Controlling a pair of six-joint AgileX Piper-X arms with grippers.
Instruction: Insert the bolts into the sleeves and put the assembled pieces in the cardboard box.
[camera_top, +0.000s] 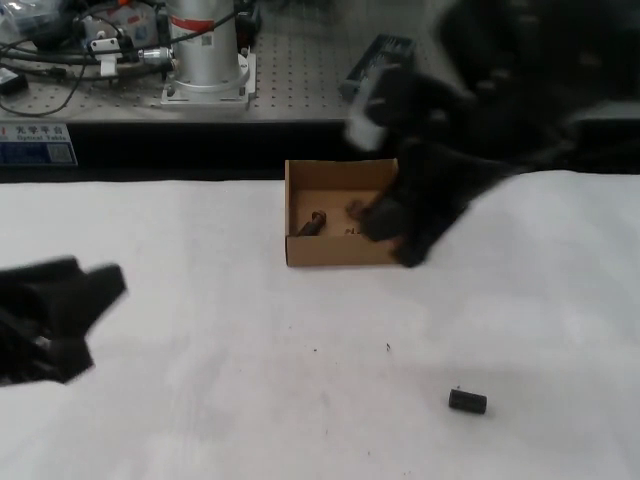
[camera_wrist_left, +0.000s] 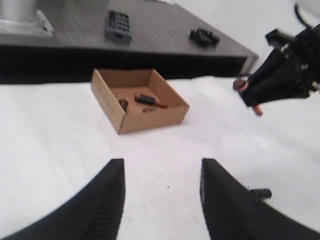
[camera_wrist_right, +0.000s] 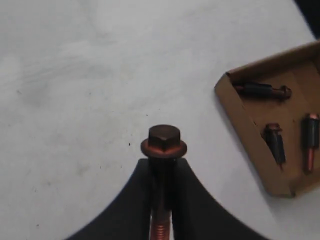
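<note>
High view: the cardboard box (camera_top: 330, 250) sits mid-frame on the white surface (camera_top: 200, 420) with assembled pieces (camera_top: 312, 222) lying inside, though how many is hard to count here. The right arm (camera_top: 440, 190) is a dark blur reaching in from the upper right, over the box's right side. A single loose sleeve (camera_top: 467, 401) lies in the lower right of the frame, well apart from the box. At the left edge the left pincer (camera_top: 95, 320) hangs above the surface, spread apart and empty.

Left wrist view: the left pincer's fingers (camera_wrist_left: 112, 200) stand wide apart, with bare surface between them and nothing touched. Beyond them is the box, two assembled pieces showing on its floor. Off to the box's side, the right pincer (camera_wrist_left: 250, 97) is clamped on a bolt (camera_wrist_left: 240, 85) (the copper head pokes out one side, the tip out the other). The sleeve lies on the surface near that arm, untouched.

Right wrist view: the right pincer grips the bolt by its shank, fingers closed tight against it and the hex head standing clear of the tips. Beside it, the box holds three assembled pieces.

My judgement is that the task is mostly done. Three pairs are boxed, and the last bolt has been picked up but not yet joined with the last sleeve. Mating that pair and dropping it in the box is what remains, as far as the pictures show.
</note>
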